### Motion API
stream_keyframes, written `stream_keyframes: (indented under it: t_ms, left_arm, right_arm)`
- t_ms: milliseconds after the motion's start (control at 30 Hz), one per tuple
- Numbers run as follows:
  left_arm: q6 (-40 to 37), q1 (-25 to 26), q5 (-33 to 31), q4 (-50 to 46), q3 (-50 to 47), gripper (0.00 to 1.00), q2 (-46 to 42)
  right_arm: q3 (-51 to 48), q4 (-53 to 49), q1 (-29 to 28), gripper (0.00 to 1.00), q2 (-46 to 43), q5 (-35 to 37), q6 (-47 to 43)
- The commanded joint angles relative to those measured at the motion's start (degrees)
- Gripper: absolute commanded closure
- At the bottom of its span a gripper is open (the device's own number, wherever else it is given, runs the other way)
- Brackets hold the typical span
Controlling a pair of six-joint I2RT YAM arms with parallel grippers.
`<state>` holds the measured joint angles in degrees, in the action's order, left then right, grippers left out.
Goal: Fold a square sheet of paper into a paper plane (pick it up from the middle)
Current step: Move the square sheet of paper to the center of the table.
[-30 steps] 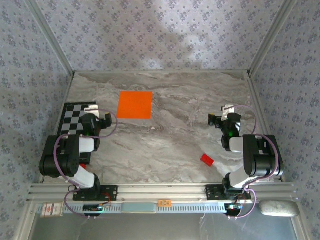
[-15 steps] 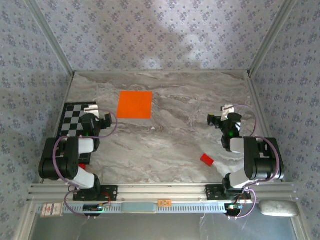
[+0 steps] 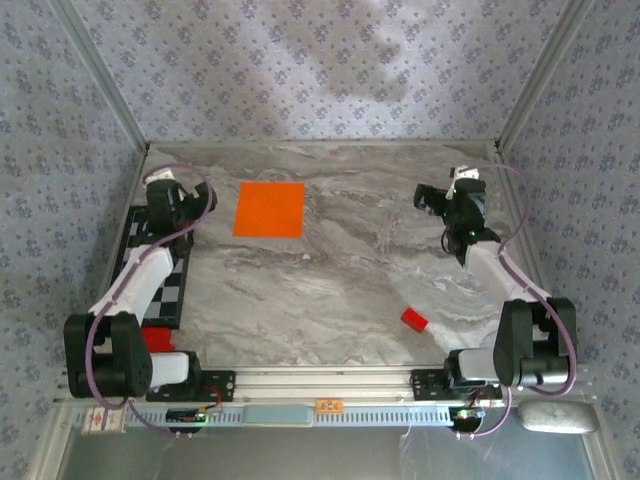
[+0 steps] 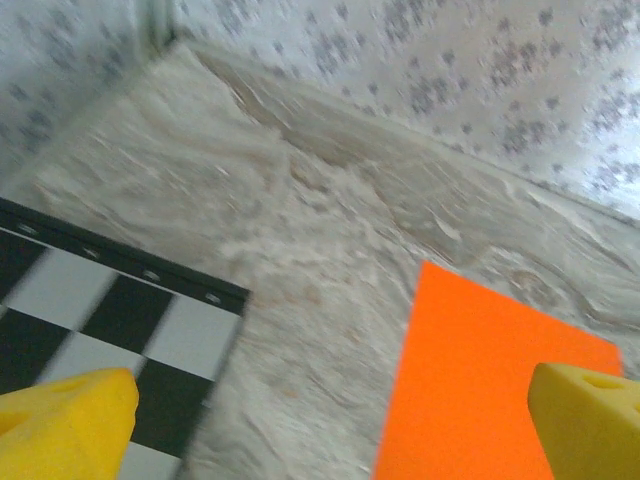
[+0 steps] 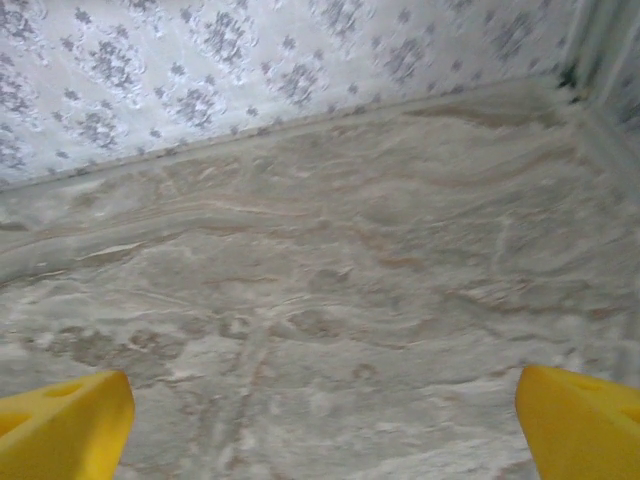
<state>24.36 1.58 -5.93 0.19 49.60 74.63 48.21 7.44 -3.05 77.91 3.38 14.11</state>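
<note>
The square sheet of paper [image 3: 269,209] is bright orange and lies flat on the marble table, left of centre towards the back. In the left wrist view the sheet [image 4: 490,390] fills the lower right, with its left edge between my yellow fingertips. My left gripper [image 3: 188,192] hovers open just left of the sheet, above the far end of the checkerboard mat [image 3: 140,235]; its jaws [image 4: 330,430] hold nothing. My right gripper [image 3: 445,195] stands open over bare marble at the back right, and the right gripper [image 5: 320,425] is empty. No paper plane is in view.
A small red block [image 3: 414,320] lies on the table at the front right. The checkerboard mat [image 4: 90,310] runs along the left side. Patterned walls close the table on the left, back and right. The back wall [image 5: 300,60] is close ahead of the right gripper.
Both arms have stretched from their folded poses towards the back of the table. The left gripper now sits beside the sheet's left edge, the right gripper nearer the back wall. The sheet has not moved.
</note>
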Motion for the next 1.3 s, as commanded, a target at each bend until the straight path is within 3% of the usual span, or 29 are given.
stream_keyframes:
  t_ms: [0,133,233,667,967,1267]
  left_arm:
    - [6.4,1.8,8.3,-11.0,6.2,0.00,5.3]
    - [9.6,4.9,15.3,-12.0,12.8,0.00,14.1]
    - [10.9,7.9,17.9,-13.7,18.3,0.00,21.5]
    - [12.3,14.6,16.1,-23.4,37.9,0.04,43.5]
    - [13.0,16.7,17.3,-27.4,37.3,0.04,45.8]
    - [16.0,21.8,19.1,-27.5,22.6,0.05,38.2]
  right_arm:
    - [6.3,-14.4,-0.6,0.00,4.9,-8.5,10.6]
    - [10.7,-15.5,-1.7,0.00,10.2,-19.3,14.3]
    - [11.0,-13.7,-3.0,0.00,12.3,-22.0,16.8]
    - [13.1,-14.5,-7.5,0.00,16.3,-22.4,18.1]
    - [13.5,-15.6,-7.9,0.00,16.7,-21.5,18.2]
    - [12.9,-14.2,-8.1,0.00,16.9,-21.5,19.4]
